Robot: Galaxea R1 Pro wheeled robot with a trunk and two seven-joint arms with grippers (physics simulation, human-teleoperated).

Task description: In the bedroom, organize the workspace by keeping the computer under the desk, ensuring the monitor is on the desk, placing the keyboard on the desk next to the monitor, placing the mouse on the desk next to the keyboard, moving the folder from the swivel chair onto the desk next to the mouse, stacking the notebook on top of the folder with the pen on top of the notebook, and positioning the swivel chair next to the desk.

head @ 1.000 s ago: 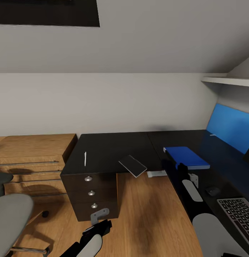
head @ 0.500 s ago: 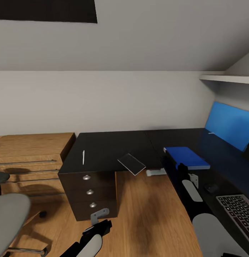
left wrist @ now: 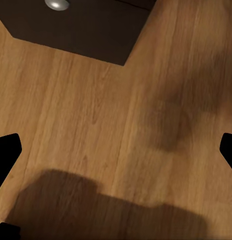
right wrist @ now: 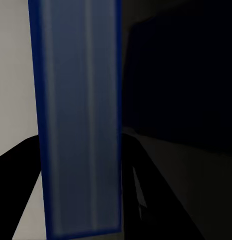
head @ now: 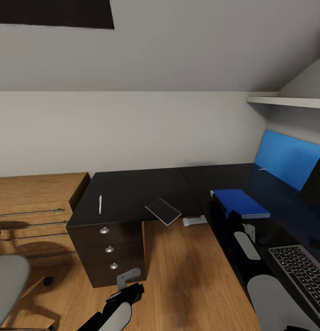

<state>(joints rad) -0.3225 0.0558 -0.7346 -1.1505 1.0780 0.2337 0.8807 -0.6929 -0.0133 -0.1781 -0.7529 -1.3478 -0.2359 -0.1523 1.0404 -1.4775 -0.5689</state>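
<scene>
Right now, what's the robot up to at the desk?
The right gripper holds the folder. The folder is still above the desk. The notebook still overhangs the desk's front edge, and the pen lies apart near the drawer end. Left gripper hangs open over the wooden floor.
</scene>
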